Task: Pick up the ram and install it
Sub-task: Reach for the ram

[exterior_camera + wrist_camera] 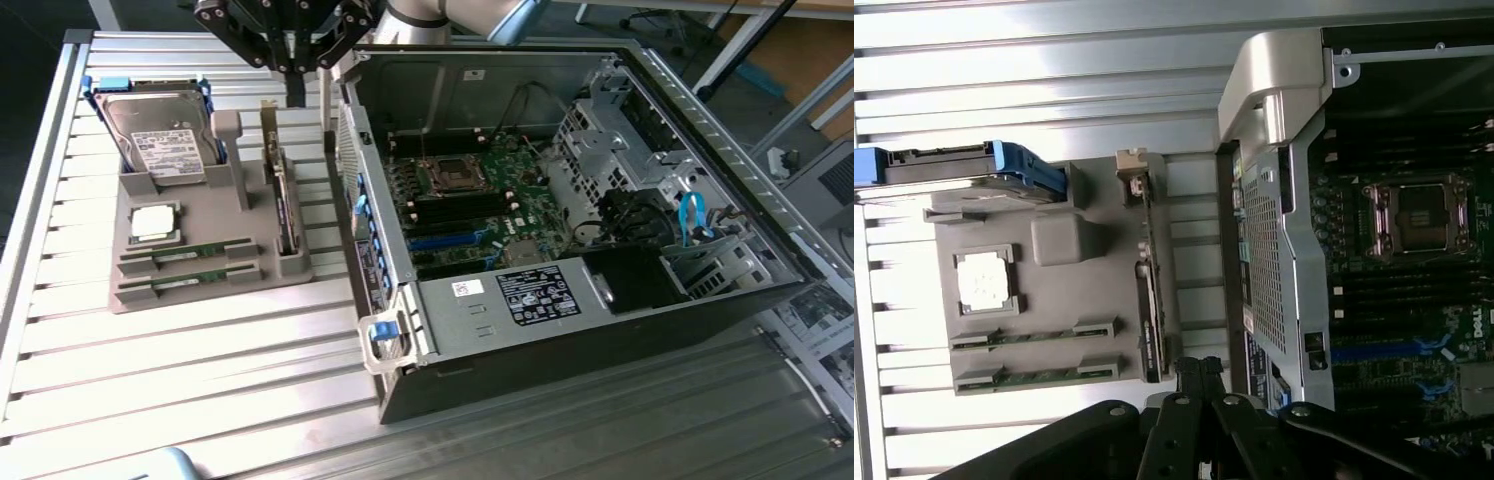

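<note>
My pincer hangs with its jaws closed tight on nothing, above the gap between the grey tray and the open computer case. The ram lies flat in its slot at the tray's end opposite the hard drive, well apart from the pincer, past the upright card and just beside a second stick. My worry is that coming down with jaws closed would shove the stick rather than straddle it. A sloppy approach could clip the card or the case wall beside the pincer. The slots sit close, so I might snag both sticks.
</note>
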Action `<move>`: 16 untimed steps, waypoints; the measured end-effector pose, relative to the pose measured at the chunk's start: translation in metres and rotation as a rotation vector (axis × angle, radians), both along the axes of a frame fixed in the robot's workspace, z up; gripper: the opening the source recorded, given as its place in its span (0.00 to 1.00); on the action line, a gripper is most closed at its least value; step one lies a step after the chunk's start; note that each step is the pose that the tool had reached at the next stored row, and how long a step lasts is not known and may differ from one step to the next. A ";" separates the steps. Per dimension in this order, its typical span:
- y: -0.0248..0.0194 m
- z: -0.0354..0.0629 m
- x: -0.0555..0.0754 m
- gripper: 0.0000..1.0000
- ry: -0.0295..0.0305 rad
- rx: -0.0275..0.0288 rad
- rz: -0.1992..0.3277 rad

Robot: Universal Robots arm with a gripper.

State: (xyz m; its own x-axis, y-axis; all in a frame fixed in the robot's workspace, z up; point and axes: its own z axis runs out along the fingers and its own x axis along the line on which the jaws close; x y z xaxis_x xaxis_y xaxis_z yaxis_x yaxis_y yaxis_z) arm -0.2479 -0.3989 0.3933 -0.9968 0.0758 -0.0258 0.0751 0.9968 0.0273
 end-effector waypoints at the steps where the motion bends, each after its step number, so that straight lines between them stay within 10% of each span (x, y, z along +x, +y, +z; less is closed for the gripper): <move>1: 0.0000 0.0000 -0.001 0.10 0.0000 0.0000 0.000; 16: 0.0000 0.0000 -0.008 0.10 0.0000 -0.0004 0.000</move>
State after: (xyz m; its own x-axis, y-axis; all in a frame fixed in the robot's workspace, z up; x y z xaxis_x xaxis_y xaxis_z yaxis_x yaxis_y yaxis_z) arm -0.2563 -0.3989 0.3933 -0.9968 0.0758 -0.0258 0.0751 0.9968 0.0270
